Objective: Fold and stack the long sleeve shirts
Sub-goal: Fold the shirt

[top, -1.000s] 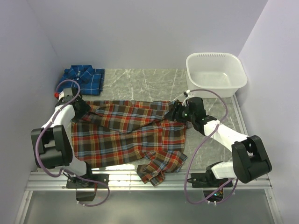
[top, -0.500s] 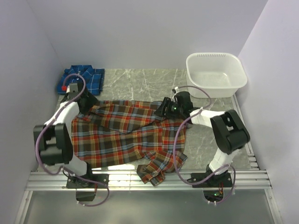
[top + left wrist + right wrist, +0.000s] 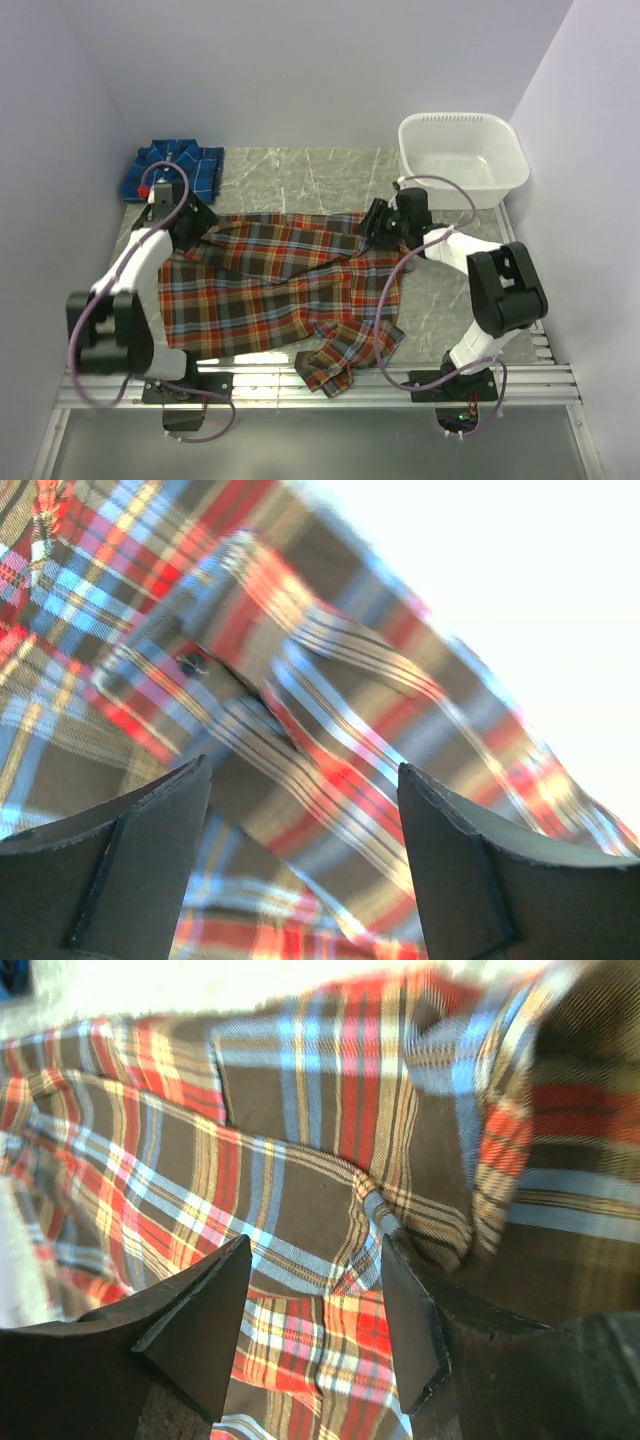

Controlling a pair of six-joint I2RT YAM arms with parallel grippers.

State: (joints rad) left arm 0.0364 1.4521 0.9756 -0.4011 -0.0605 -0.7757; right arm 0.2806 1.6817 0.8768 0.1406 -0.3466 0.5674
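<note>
The red-orange plaid shirt (image 3: 280, 285) lies spread across the middle of the table, one sleeve bunched at the near edge. The blue plaid shirt (image 3: 180, 168) lies folded at the far left corner. My left gripper (image 3: 196, 226) is at the red shirt's far left corner. In the left wrist view it (image 3: 302, 768) is open, with plaid cloth (image 3: 300, 680) just beyond the jaws. My right gripper (image 3: 375, 224) is at the shirt's far right corner. In the right wrist view it (image 3: 315, 1245) is open over the plaid cloth (image 3: 300, 1190), gripping nothing.
The white plastic tub (image 3: 462, 160) stands at the far right corner, close behind the right arm. Purple walls enclose the left, back and right. A metal rail (image 3: 320, 385) runs along the near edge.
The right gripper swung left along the shirt's far edge and came back right, its arm folding in toward the tub. The left gripper moved a little farther and right. The shirt barely shifted.
</note>
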